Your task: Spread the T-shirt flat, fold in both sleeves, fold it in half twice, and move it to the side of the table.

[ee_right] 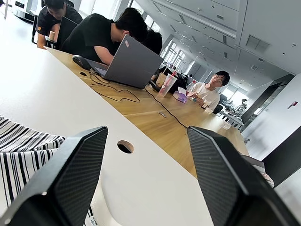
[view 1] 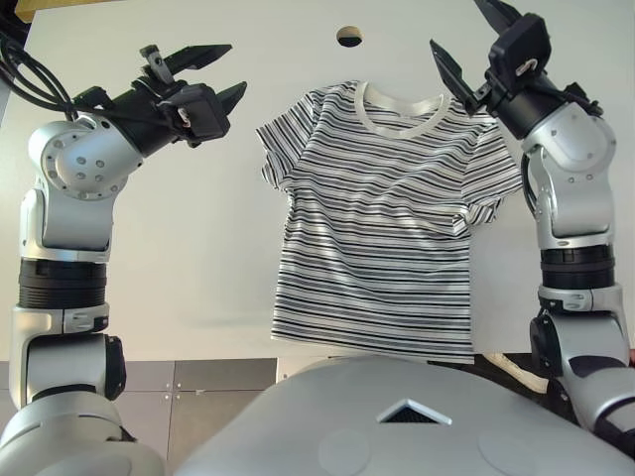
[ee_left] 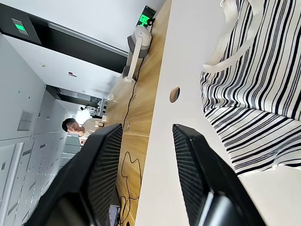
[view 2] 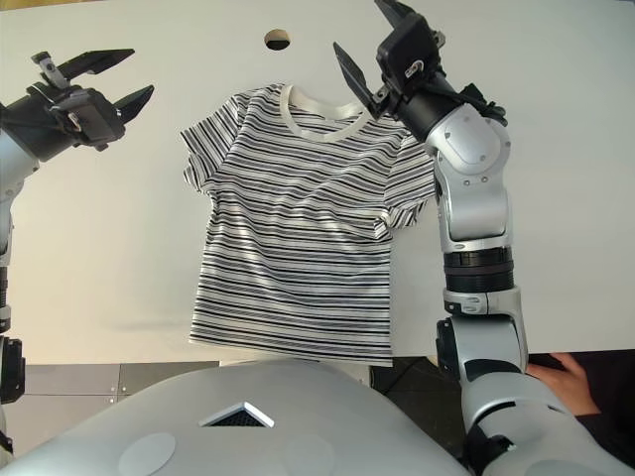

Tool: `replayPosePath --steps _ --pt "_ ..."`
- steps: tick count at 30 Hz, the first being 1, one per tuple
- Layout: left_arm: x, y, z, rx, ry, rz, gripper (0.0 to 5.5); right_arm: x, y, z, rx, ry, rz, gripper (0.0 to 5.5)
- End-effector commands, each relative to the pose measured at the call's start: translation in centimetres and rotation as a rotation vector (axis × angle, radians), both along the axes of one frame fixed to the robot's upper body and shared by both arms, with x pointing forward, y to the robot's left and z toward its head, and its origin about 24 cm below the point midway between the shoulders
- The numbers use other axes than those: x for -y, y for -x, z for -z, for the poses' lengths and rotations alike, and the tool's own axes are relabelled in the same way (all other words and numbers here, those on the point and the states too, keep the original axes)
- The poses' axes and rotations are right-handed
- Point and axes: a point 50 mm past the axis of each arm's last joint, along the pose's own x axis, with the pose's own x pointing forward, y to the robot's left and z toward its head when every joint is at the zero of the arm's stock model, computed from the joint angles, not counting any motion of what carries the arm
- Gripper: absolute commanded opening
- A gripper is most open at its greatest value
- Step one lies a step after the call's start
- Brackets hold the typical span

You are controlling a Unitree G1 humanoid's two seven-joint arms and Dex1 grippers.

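On my left gripper (view 1: pixel 224 71) both fingers (ee_left: pixel 104 175) stand partly apart with nothing between them. It hangs over bare table (view 1: pixel 179 258), just off the T-shirt's (view 1: pixel 377 218) left sleeve (view 1: pixel 279 151). My right gripper (view 1: pixel 470 42) is spread wider and also holds nothing. It sits above the far right shoulder of the shirt, close to the collar (view 1: pixel 402 109). From the right wrist view it looks lifted clear of the cloth, though I can't be sure of the gap.

The T-shirt lies front up in the middle of the table. Its collar points away from me towards the small round hole (view 1: pixel 348 36), and its hem reaches the near edge. The body is opened out to a single layer with only soft ripples across the stripes. Both sleeves stick out to the sides, and the right sleeve (view 1: pixel 498 177) is a little bunched near the armpit.

I'd call the spreading done, or close enough that one tug on the right side would finish it. Nothing after that has begun. Neither sleeve is turned in, there is no half-fold, and the shirt is in the centre, not at the side. With both grippers empty near the shoulders, I judge the sleeve folds come next, followed by the two halvings and the move to the side
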Motion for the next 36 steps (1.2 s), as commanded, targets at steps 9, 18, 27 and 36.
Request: replayPosePath --steps 9,18,27,36 --pt "0.02 -0.09 -0.32 0.013 -0.027 0.010 1.98 0.08 -0.14 -0.47 0.019 0.016 -0.009 3.13" --pt "0.15 -0.15 -0.14 0.013 -0.041 0.018 1.98 0.16 -0.01 -0.39 0.016 0.021 -0.010 3.13" --pt "0.04 -0.20 0.08 0.013 -0.072 0.019 1.98 0.14 0.08 -0.37 0.010 0.023 -0.017 3.13" --pt "-0.05 -0.28 0.25 0.014 -0.095 0.020 1.98 0.06 0.15 -0.23 0.009 0.026 -0.018 3.13"
